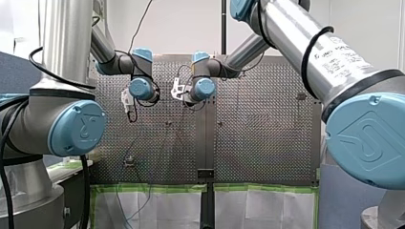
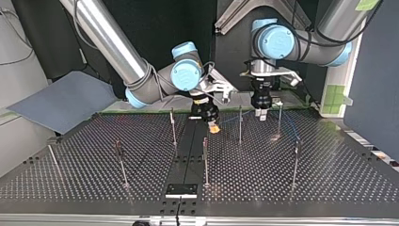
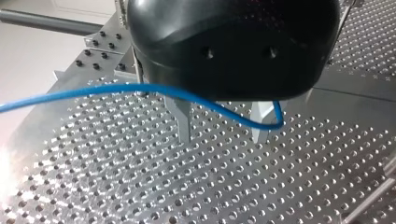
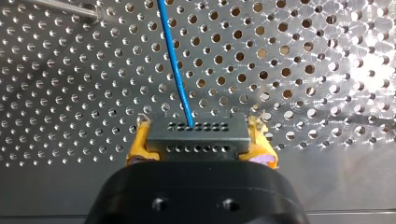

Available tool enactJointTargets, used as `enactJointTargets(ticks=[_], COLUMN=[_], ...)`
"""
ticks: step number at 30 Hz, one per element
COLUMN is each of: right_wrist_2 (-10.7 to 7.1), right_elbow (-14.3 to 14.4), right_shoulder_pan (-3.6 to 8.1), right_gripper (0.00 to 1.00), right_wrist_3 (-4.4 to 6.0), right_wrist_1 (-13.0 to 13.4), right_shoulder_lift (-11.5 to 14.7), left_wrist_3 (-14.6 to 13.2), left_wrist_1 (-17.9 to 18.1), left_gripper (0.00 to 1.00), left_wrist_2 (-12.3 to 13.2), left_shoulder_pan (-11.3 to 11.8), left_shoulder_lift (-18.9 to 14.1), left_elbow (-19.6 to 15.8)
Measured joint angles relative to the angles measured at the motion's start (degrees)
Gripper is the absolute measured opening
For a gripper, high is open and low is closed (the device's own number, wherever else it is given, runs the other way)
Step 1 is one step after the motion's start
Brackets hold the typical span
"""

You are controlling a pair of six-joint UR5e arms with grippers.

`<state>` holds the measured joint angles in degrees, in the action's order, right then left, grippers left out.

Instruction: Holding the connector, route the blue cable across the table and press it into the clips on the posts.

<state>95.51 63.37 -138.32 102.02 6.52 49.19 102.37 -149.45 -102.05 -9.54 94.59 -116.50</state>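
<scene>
Close in, the right wrist view shows my right gripper (image 4: pixel 198 142) pinching the dark connector (image 4: pixel 198 133) between yellow pads (image 4: pixel 137 144). The blue cable (image 4: pixel 175 65) runs from the connector's top away over the perforated table (image 4: pixel 303 70). Only the left wrist view shows my left gripper (image 3: pixel 222 128) spread, metal fingers (image 3: pixel 183 116) apart, the cable crossing in front of them. Farther off, the top view adds the upright posts (image 2: pixel 240 125). There both grippers hang low toward the table's far edge, the right one between two posts, and the connector is too small to make out.
</scene>
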Motion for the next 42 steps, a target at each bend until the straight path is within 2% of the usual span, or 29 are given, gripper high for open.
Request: enactJointTargets(ticks=[7, 16, 19, 22, 23, 26, 30, 32, 34, 37, 42], right_wrist_2=[0.00, -0.01, -0.07, 0.01, -0.10, -1.11, -3.04, -3.57, -3.55, -3.18, -2.96], right_elbow=[0.00, -0.01, -0.31, 0.37, 0.70, 2.07, 4.28, 5.48, 6.41, 7.32, 7.69], right_shoulder_pan=[0.00, 0.01, 0.40, 1.20, 1.40, 1.78, 1.71, 1.65, 1.65, 1.77, 1.89], right_gripper=[0.00, 0.00, 0.00, 0.00, 0.00, 0.00, 0.00, 0.00, 0.00, 0.00, 0.00], right_wrist_3=[0.00, -0.02, -0.67, -1.75, -1.80, -1.09, 0.73, 1.05, 0.79, -0.47, -1.58], right_wrist_1=[0.00, -0.01, -0.68, -2.11, -2.52, -3.03, -2.33, -2.52, -3.04, -4.46, -5.72], right_shoulder_lift=[0.00, -0.01, -0.17, 0.70, 1.04, 2.45, 4.67, 5.88, 6.83, 8.21, 7.39], left_wrist_3=[-0.43, -1.23, -1.22, -1.12, -1.09, -1.01, -0.96, -0.95, -0.93, -0.84, -0.56], left_wrist_1=[-1.54, -1.15, -1.06, -0.99, -0.95, -0.69, -0.29, -0.16, -0.10, -0.07, 0.21], left_gripper=[0.66, 0.66, 0.66, 0.66, 0.66, 0.66, 0.66, 0.66, 0.66, 0.66, 0.68], left_wrist_2=[-1.14, -2.77, -2.87, -2.89, -2.88, -2.86, -2.79, -2.73, -2.70, -2.68, -2.74], left_shoulder_pan=[-0.15, 0.15, 0.18, 0.22, 0.25, 0.31, 0.46, 0.55, 0.60, 0.68, 0.86], left_shoulder_lift=[2.26, 5.53, 5.68, 5.70, 5.70, 5.71, 5.72, 5.72, 5.72, 5.72, 5.72], left_elbow=[0.00, -0.01, 0.00, 0.02, 0.01, 0.01, 0.01, 0.00, 0.01, 0.00, -0.01])
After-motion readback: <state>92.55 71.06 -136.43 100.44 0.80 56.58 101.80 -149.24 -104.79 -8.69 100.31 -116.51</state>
